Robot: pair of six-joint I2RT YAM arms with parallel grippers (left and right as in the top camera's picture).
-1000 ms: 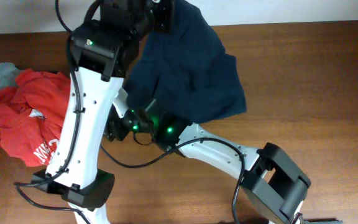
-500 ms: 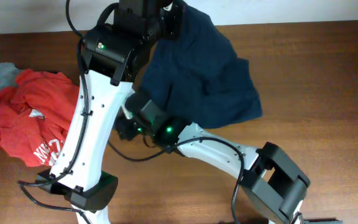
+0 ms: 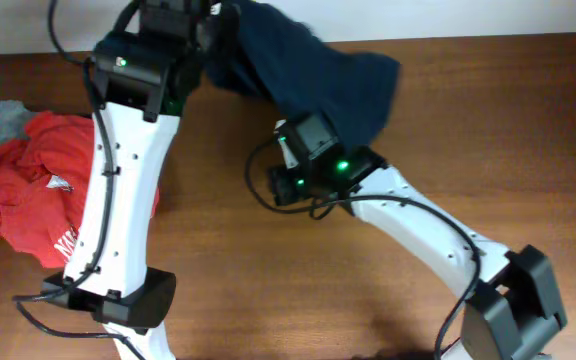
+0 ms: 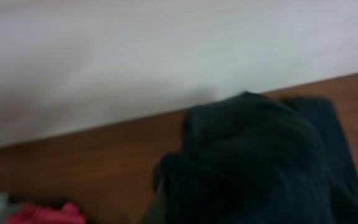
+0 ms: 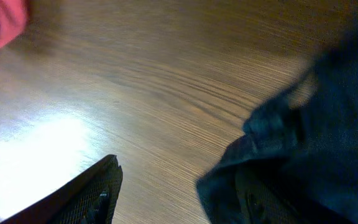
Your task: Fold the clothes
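Limp, dark navy shorts (image 3: 318, 75) dangle at upper centre, pinched by the left gripper (image 3: 211, 25); the right gripper (image 5: 179, 196), jaws spread, would best take the loose hem.

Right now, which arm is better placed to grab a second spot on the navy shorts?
Right, probably. The right end effector is open, with the edge of the navy shorts right beside it. The left end effector is shut on them, holding them up, so it's busy.

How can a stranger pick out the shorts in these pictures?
Look at the far edge of the wooden table, near the white wall. The shorts are bunched there. They are plain dark navy, unlike the bright red T-shirt at the left end.
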